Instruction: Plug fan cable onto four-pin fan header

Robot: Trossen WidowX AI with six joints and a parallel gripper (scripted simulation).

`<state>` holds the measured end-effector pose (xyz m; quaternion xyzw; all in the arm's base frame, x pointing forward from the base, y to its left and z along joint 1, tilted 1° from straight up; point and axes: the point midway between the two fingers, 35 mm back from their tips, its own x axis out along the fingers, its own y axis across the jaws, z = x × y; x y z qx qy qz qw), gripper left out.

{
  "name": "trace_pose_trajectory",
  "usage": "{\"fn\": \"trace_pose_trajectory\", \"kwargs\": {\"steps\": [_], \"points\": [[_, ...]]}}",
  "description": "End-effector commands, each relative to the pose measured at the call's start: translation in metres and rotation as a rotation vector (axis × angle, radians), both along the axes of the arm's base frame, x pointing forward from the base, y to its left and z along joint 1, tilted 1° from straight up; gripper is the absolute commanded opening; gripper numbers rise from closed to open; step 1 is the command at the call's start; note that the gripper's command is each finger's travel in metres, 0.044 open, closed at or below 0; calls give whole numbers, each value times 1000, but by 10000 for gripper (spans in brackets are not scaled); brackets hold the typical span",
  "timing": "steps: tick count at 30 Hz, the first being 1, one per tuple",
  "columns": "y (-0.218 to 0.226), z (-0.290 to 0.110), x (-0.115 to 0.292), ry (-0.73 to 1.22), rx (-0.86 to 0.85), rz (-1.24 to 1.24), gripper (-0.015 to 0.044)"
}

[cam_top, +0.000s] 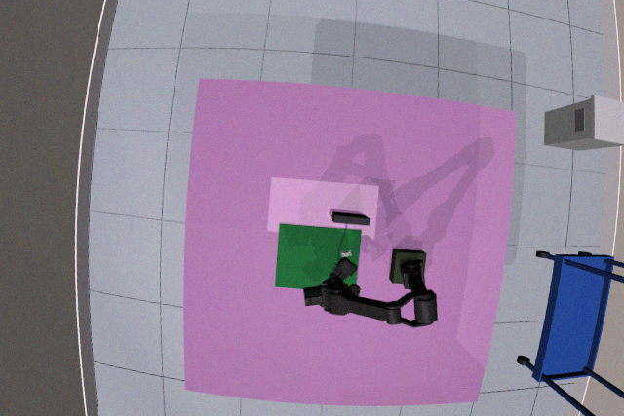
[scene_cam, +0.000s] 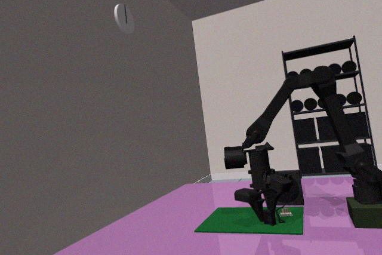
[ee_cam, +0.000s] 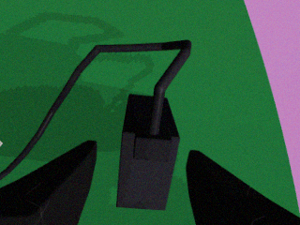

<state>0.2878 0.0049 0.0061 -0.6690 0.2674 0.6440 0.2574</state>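
Note:
The black plug point(ee_cam: 149, 157) stands on the green board point(ee_cam: 238, 88) point(cam_top: 302, 255) point(scene_cam: 222, 221), and its thin black cable point(ee_cam: 126, 47) loops up and off to the left. My gripper point(ee_cam: 142, 154) point(cam_top: 344, 268) point(scene_cam: 267, 220) is low over the board with one finger on each side of the plug. Green board shows in the gap on both sides, so the fingers do not touch it. The pale four-pin header point(cam_top: 346, 253) point(scene_cam: 286, 212) sits on the board just beyond the gripper. The black fan point(cam_top: 349, 217) point(scene_cam: 296, 190) stands behind the board. In the exterior view the fingers hide the plug.
The arm's base point(cam_top: 407, 265) point(scene_cam: 365, 215) sits right of the board on the purple table top point(cam_top: 242, 341). A pale rectangle point(cam_top: 302, 200) lies under the fan. A dark shelf point(scene_cam: 323, 107), a blue cart point(cam_top: 574, 316) and a grey box point(cam_top: 584, 122) stand off the table.

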Motion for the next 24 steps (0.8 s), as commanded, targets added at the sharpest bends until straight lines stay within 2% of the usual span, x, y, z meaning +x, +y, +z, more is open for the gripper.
{"fn": "trace_pose_trajectory", "kwargs": {"steps": [1, 5, 9, 14, 19, 24], "points": [[0, 0, 0, -1, 0, 0, 99], [0, 0, 0, -1, 0, 0, 0], [0, 3, 0, 0, 0, 0, 0], [1, 50, -1, 3, 6, 6, 0], [0, 49, 0, 2, 6, 0, 0], [-5, 49, -4, -1, 10, -150, 0]]}}
